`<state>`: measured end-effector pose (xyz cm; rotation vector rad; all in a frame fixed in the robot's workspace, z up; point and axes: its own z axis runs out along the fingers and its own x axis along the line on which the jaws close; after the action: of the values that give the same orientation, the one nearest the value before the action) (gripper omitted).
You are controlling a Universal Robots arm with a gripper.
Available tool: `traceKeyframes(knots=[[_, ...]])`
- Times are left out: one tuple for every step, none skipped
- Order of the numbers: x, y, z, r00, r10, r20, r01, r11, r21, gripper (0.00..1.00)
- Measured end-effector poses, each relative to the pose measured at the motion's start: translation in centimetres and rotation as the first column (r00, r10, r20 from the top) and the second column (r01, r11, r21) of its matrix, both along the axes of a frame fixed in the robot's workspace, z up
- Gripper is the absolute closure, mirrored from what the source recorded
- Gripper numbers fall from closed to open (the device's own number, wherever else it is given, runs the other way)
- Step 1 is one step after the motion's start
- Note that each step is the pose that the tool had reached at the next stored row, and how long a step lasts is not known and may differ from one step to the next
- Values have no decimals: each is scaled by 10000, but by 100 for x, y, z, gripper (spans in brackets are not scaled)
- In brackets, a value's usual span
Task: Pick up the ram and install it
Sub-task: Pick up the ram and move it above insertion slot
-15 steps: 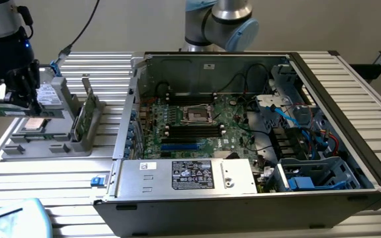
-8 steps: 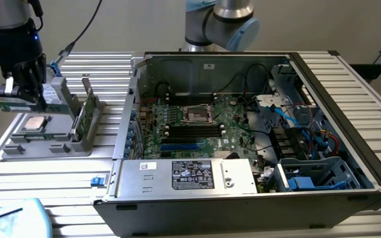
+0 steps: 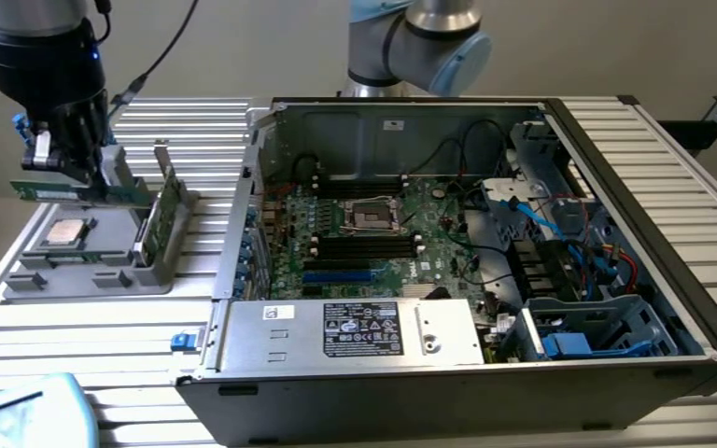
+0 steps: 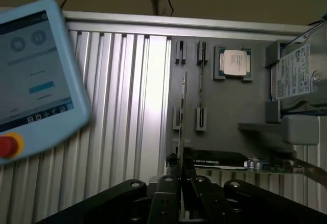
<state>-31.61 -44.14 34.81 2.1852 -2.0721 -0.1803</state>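
In the exterior view I see the black gripper [image 3: 70, 173] pinching the long dark-green ram stick [image 3: 78, 193] over the grey holder tray [image 3: 85, 275], well apart from the open black computer case [image 3: 458, 397]. In the wrist view, the ram [image 4: 182, 116] sits edge-on between the fingers [image 4: 164, 188].

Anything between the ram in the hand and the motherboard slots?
Yes: the case wall rises between the ram, held in the hand, and the memory slots. An upright board also stands on that side.
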Motion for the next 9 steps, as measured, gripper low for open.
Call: traceKeyframes(knots=[[38, -2, 19, 10000, 0, -10, 0, 10000, 1, 86], [75, -5, 38, 10000, 0, -20, 0, 10000, 2, 86], [112, -6, 56, 10000, 0, -28, 0, 10000, 4, 86], [149, -8, 74, 10000, -1, -37, 1, 10000, 7, 86], [187, -10, 93, 10000, 0, -46, 1, 10000, 9, 86], [225, -12, 112, 10000, 0, -56, 0, 10000, 10, 86], [262, -14, 130, 10000, 0, -64, 0, 10000, 13, 86], [302, -16, 150, 10000, 0, -73, 0, 10000, 14, 86], [339, -18, 169, 10000, 1, -82, -1, 10000, 15, 86]])
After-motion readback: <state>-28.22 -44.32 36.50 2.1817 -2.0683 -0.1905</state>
